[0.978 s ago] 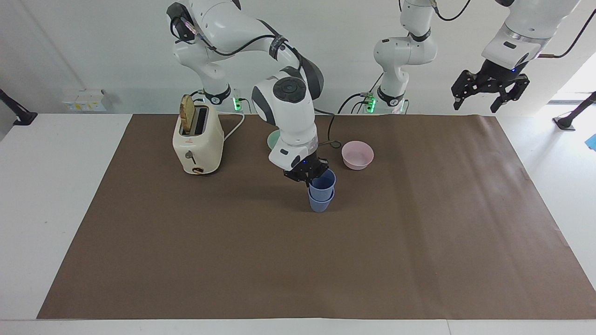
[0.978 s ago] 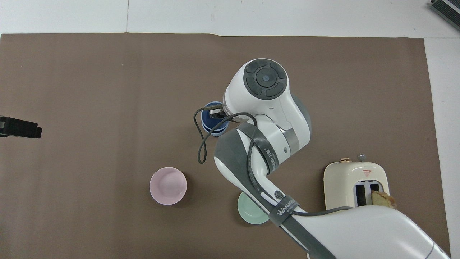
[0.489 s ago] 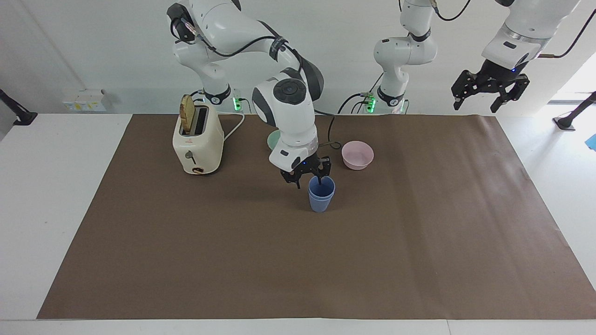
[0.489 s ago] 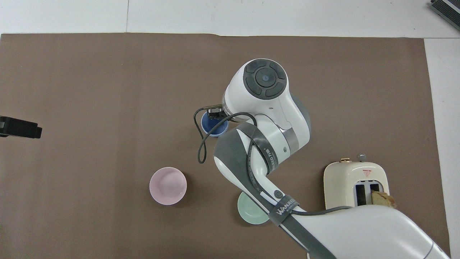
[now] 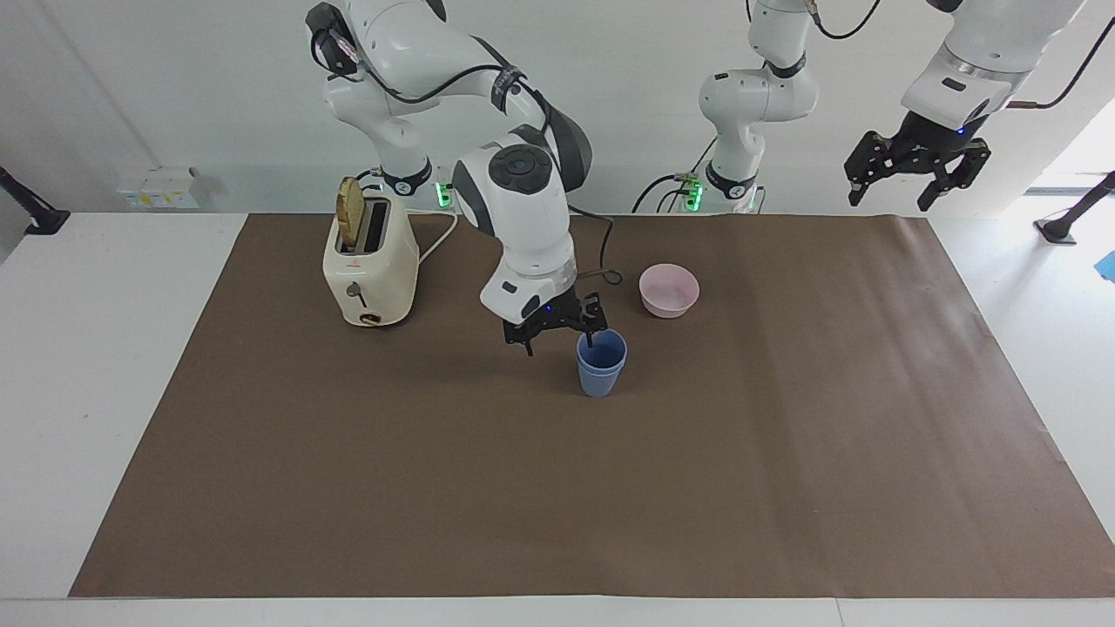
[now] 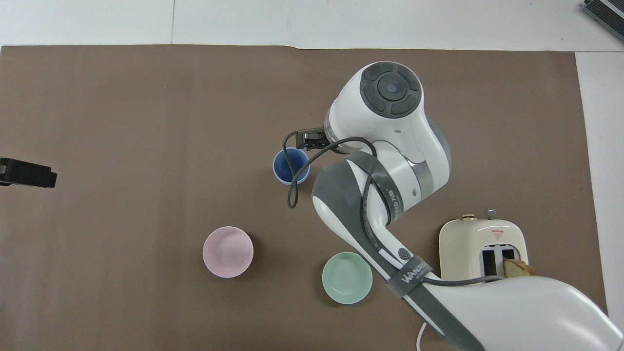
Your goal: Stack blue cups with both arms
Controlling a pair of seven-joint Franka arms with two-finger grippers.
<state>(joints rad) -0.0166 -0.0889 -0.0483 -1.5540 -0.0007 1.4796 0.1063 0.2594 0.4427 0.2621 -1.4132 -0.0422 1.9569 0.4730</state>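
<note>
Two blue cups (image 5: pixel 601 364) stand nested one inside the other, upright on the brown mat near the table's middle; from above they show as one blue ring (image 6: pixel 291 165). My right gripper (image 5: pixel 559 342) hangs open just above and beside the stack, toward the right arm's end, with one finger by the rim and nothing held. In the overhead view the wrist hides most of the right gripper (image 6: pixel 312 139). My left gripper (image 5: pixel 897 196) waits open, raised over the left arm's end of the table; only a black part of the left gripper (image 6: pixel 27 172) shows in the overhead view.
A pink bowl (image 5: pixel 669 290) sits nearer to the robots than the cups. A green bowl (image 6: pixel 347 278) lies beside the pink bowl (image 6: pixel 227 251), toward the right arm's end. A cream toaster (image 5: pixel 370 261) holding a slice of toast stands near the right arm's base.
The right gripper opened and let go of the upper cup, which dropped fully into the lower one. It then rose a little and shifted toward the right arm's end. The left arm stayed still.
</note>
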